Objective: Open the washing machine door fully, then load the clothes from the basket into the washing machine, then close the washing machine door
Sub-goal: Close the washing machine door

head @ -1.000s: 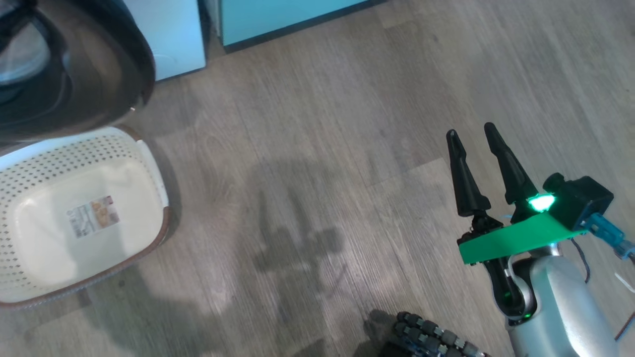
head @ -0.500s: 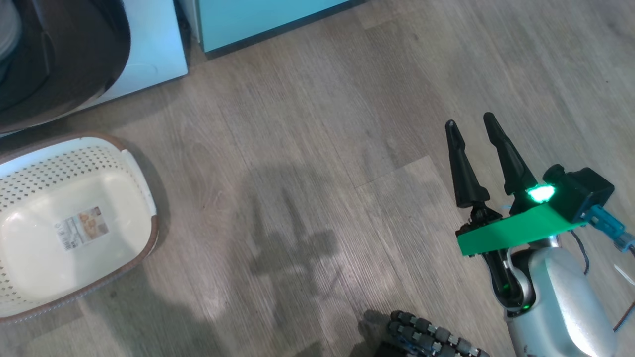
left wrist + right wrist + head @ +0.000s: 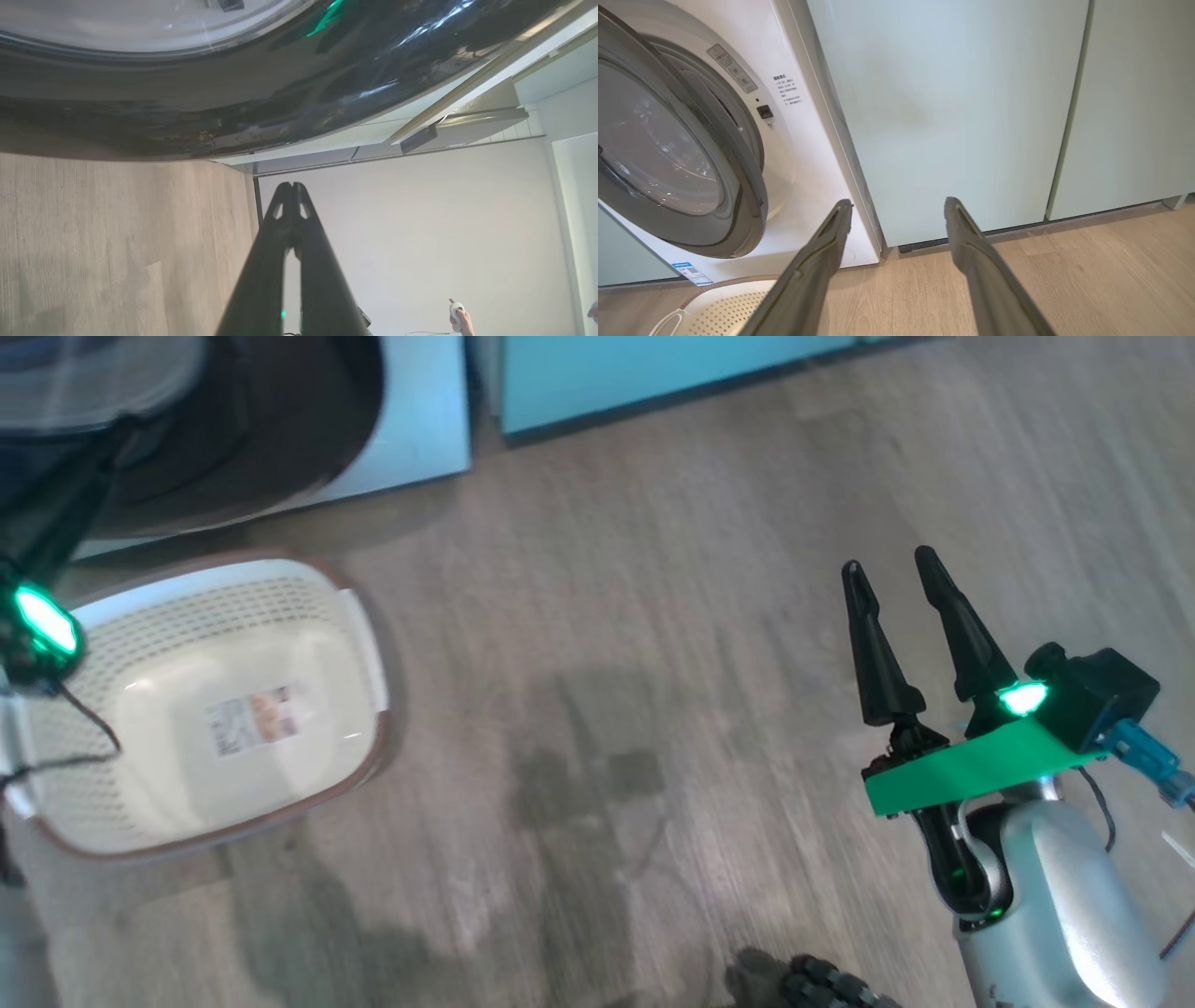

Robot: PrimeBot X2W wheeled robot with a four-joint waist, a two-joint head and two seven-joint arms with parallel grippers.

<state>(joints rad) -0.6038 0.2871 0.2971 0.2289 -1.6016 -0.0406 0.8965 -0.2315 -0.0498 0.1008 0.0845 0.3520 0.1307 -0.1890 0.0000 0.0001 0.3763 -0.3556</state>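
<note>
The washing machine door (image 3: 738, 186) stands partly open on the white washing machine (image 3: 808, 186); its glossy black rim (image 3: 308, 448) hangs over the floor behind the basket. In the left wrist view my left gripper (image 3: 292, 186) is shut on nothing, its tips just under the door rim (image 3: 233, 107); I cannot tell if they touch. The cream perforated basket (image 3: 355, 616) sits on the floor with only a label on its bottom. The clothes are out of view. My right gripper (image 3: 896, 569) hovers open over bare floor at the right, pointing toward the cabinets, also as right gripper (image 3: 896, 205).
Mint-green cabinets (image 3: 971, 93) stand right of the washer. Wood floor (image 3: 607, 616) lies open between basket and right arm. My left wrist's green light (image 3: 42, 621) glows at the left edge. A person's hand (image 3: 460, 317) holds a small white controller far off.
The head camera has shifted, so washer and basket sit further right in the picture. My left wrist with its green light has come in at the left edge. The right gripper stays open.
</note>
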